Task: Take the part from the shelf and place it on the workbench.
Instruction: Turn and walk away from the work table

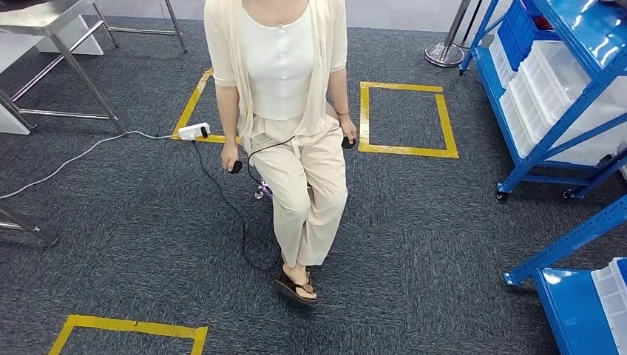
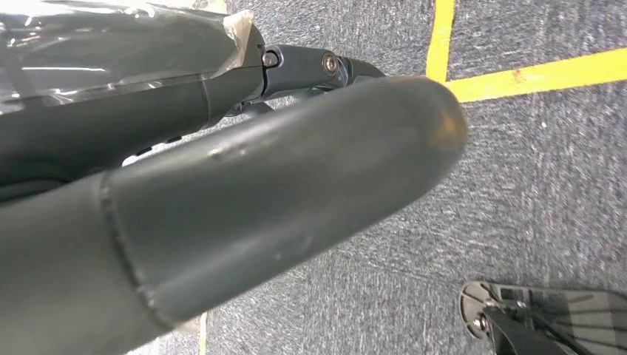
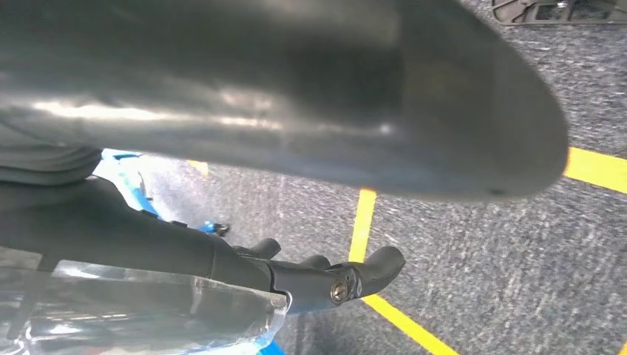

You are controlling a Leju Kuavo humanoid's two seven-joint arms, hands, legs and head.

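So the blue shelf (image 1: 551,111) sits off to the robot's right, well away from both hands, so the right hand (image 3: 325,277) is nearer. Which part to grab, can't tell. Both it and the left hand (image 2: 310,74) hold nothing; finger spread unclear.

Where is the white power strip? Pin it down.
In the head view, the white power strip lies on the grey carpet, on a yellow taped square's corner, beside the seated person's arm.
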